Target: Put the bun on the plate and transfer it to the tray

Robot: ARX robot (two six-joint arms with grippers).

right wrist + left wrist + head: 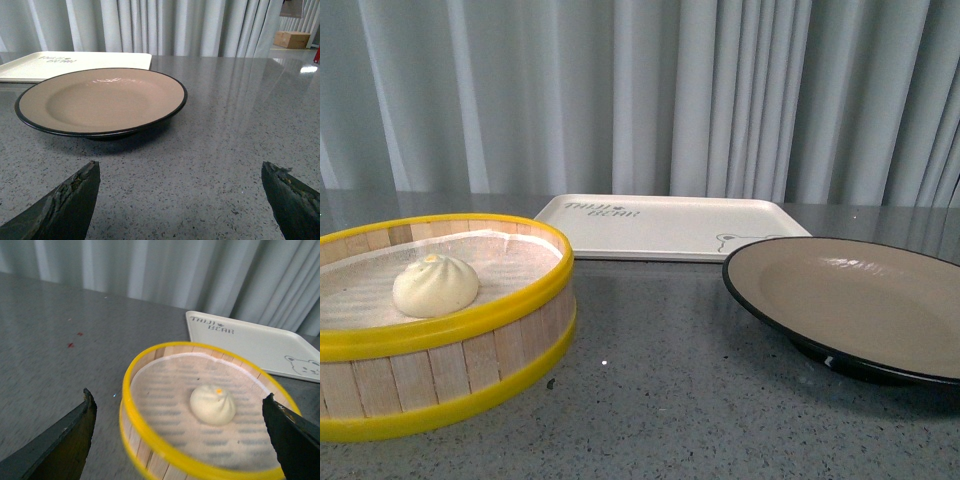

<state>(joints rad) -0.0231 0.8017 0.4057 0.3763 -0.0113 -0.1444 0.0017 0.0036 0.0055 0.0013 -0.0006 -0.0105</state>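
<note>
The cream-white bun (pixel 435 285) sits on the liner inside a yellow-rimmed wooden steamer basket (pixel 470 335) at the left; it also shows in the left wrist view (pixel 213 404). The grey-brown plate with a black rim (pixel 850 300) stands empty at the right and also shows in the right wrist view (pixel 100 100). The cream tray (pixel 665 227) with lettering and a bear lies behind, between them. My left gripper (pixel 177 407) is open above the basket, short of the bun. My right gripper (pixel 180 175) is open over bare table, in front of the plate. Neither arm shows in the front view.
The grey speckled tabletop (pixel 670 400) runs between basket and plate. Pale curtains (pixel 650 90) hang behind the table. A cardboard box (pixel 292 38) stands far off past the table in the right wrist view.
</note>
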